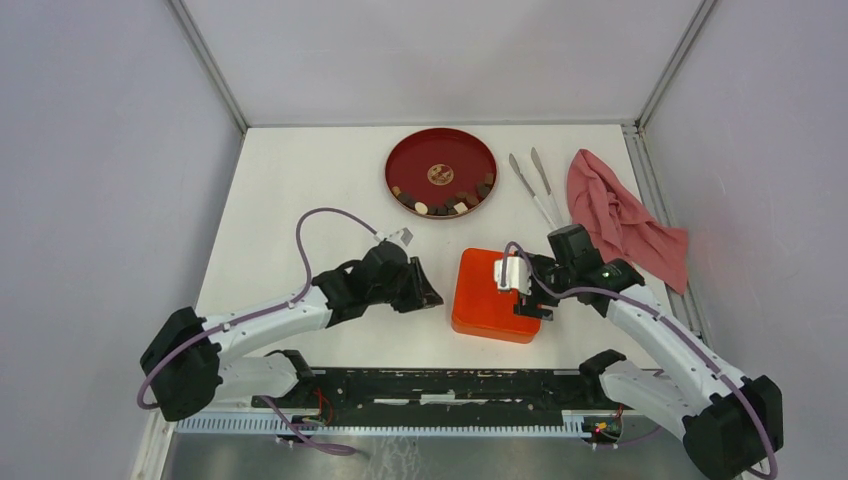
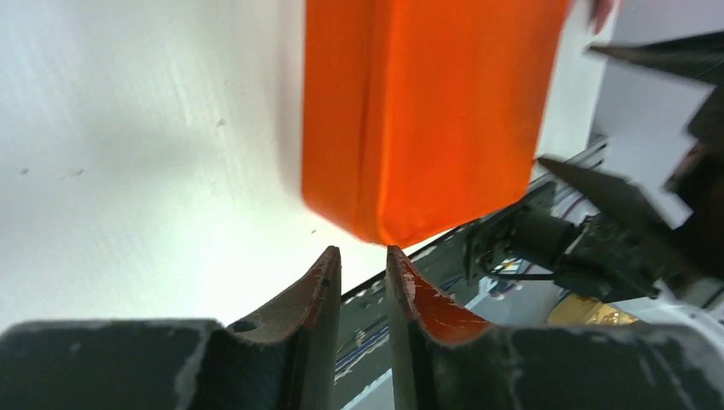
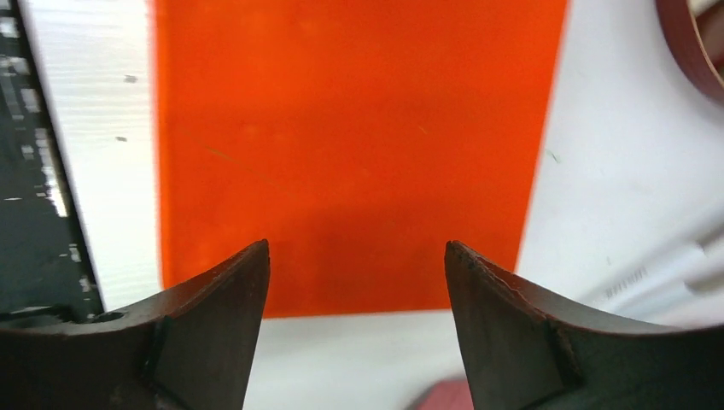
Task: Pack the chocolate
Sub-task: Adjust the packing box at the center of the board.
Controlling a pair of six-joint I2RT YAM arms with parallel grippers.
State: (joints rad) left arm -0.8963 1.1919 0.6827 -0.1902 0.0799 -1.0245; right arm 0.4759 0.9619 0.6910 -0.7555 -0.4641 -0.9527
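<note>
At mid-frame the right gripper (image 3: 357, 252) gapes empty above the orange box (image 1: 480, 300); the left gripper (image 2: 364, 256), barely parted, could shove it sideways.

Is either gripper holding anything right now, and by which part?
Nothing is held. The right gripper is wide open over the orange box; the left gripper, narrowly open beside it, grips nothing.
</note>
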